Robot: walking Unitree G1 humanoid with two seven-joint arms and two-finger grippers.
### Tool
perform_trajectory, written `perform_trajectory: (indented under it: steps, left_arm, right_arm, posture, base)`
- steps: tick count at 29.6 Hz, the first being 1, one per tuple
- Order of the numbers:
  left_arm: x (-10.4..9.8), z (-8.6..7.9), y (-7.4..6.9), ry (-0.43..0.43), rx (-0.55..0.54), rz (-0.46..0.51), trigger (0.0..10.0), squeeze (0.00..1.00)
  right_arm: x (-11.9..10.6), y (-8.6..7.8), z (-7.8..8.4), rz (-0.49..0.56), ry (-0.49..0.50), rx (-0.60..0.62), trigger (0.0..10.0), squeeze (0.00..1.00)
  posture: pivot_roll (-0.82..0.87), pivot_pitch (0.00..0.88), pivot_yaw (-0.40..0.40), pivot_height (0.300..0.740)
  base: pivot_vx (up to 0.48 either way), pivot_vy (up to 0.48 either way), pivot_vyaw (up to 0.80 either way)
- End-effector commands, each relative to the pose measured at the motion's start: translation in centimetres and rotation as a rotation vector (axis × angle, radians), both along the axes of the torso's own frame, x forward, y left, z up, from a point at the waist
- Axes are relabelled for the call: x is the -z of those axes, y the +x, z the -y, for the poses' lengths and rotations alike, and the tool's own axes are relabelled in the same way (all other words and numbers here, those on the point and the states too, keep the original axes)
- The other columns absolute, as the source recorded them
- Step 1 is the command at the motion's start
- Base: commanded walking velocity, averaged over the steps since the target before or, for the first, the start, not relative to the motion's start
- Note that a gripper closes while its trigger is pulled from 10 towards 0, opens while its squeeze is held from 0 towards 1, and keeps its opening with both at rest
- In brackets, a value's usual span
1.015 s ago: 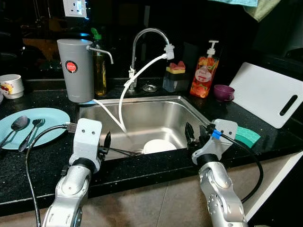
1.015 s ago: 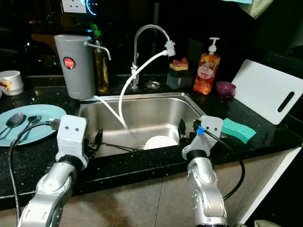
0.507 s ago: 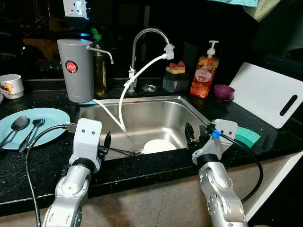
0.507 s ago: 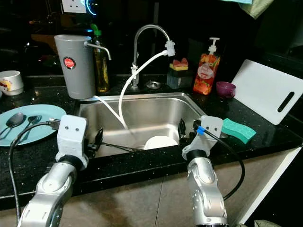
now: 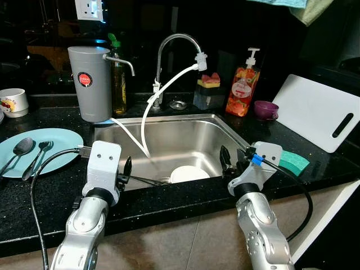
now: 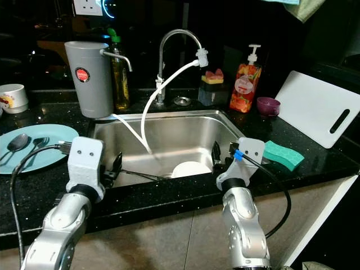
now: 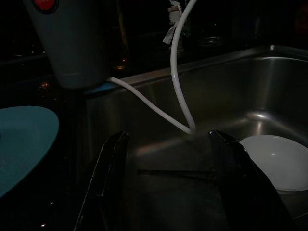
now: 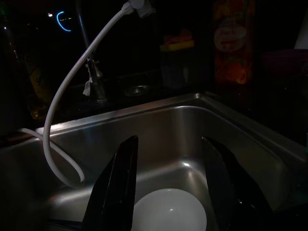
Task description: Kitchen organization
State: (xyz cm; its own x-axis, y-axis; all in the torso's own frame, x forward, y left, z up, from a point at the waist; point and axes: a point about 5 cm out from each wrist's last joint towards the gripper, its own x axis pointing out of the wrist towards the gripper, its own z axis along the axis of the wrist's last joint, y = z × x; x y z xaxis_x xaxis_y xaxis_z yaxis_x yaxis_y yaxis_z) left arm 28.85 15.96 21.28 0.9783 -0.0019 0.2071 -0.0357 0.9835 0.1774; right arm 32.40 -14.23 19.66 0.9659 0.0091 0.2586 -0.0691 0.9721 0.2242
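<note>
Down at the centre of my head view, a white bowl [image 5: 189,173] sits upside down on the floor of the steel sink [image 5: 219,125], with a thin dark utensil [image 5: 147,180] lying just left of it. My left gripper [image 5: 125,170] and right gripper [image 5: 229,161] both hover at the sink's front rim, fingers spread and holding nothing. A white hose [image 5: 147,109] loops from the tap [image 5: 169,45] into the basin. At mid left, a blue plate [image 5: 59,143] carries a spoon and a fork. A green sponge [image 5: 293,162] lies at right, a white cutting board [image 5: 315,110] beyond it.
</note>
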Motion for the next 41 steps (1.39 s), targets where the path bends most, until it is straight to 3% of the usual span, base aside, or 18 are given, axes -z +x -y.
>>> perform_trajectory:
  steps: [1, 41]
  left_arm:
    - [-0.08, 0.09, 0.08, 0.005, 0.001, 0.0, 10.0, 0.0]
    - [-0.08, 0.13, 0.18, 0.005, 0.002, 0.001, 10.0, 0.0]
  right_arm:
    - [0.27, 0.11, 0.01, -0.014, 0.001, 0.004, 10.0, 0.0]
    - [0.23, 0.18, 0.06, -0.013, 0.001, 0.005, 10.0, 0.0]
  posture:
    - [0.2, 0.032, -0.117, 0.74]
    - [0.21, 0.03, -0.116, 0.74]
  base:
    - [0.0, 0.0, 0.0]
    - [0.0, 0.0, 0.0]
